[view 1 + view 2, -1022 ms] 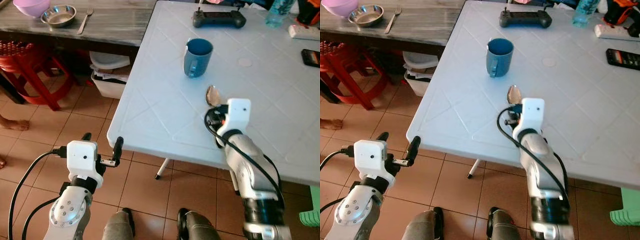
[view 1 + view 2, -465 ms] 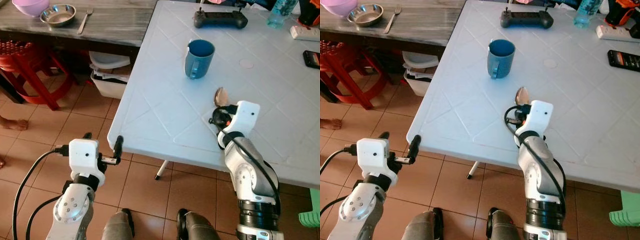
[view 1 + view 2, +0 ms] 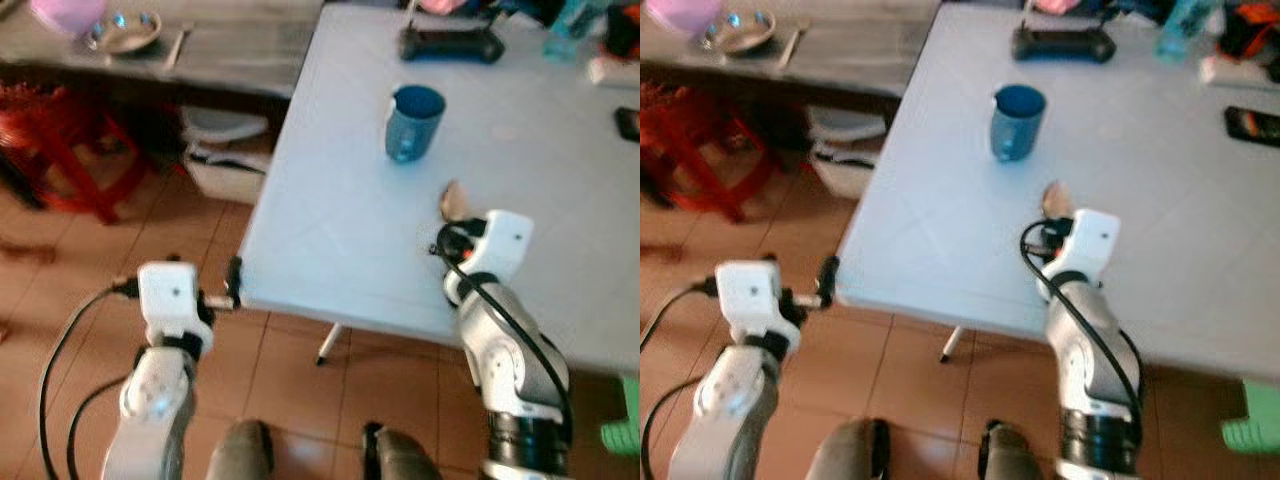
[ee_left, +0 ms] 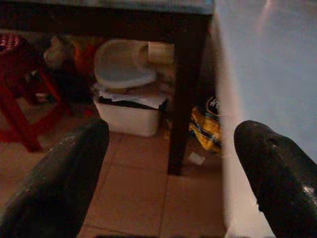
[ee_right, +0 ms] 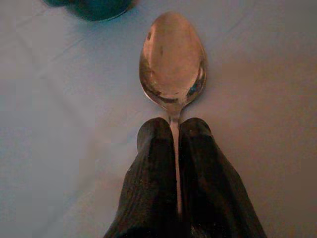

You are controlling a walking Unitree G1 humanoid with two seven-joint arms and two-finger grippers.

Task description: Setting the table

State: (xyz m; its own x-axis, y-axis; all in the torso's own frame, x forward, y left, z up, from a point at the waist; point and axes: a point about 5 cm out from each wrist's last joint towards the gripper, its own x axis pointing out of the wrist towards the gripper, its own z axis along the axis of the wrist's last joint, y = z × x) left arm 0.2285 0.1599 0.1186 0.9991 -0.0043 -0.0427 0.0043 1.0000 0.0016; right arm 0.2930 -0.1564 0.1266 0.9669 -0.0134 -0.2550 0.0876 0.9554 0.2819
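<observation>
Tiled kitchen floor (image 3: 60, 250), with a white plastic table (image 3: 340, 210) ahead and a dark wooden table (image 3: 230, 50) at far left. On the white table: a blue mug (image 3: 414, 122) standing upright, contents not visible; beyond it a black controller (image 3: 451, 44). Right gripper (image 5: 174, 148) low over the near part of the white table, its two black fingers (image 5: 153, 163) pressed together on the handle of a metal spoon (image 5: 173, 62), bowl facing up and pointing toward the mug. Probably carrying the spoon away toward the dark table; next, keeping hold of it while moving there. Left gripper (image 4: 168, 168) beside the table's near left corner, fingers wide apart, holding nothing. On the dark table, a pink bowl (image 3: 66, 14), a steel bowl (image 3: 124, 29) and a fork (image 3: 172, 44), blurred; contents unclear. Under it, a white bin (image 4: 130, 101).
</observation>
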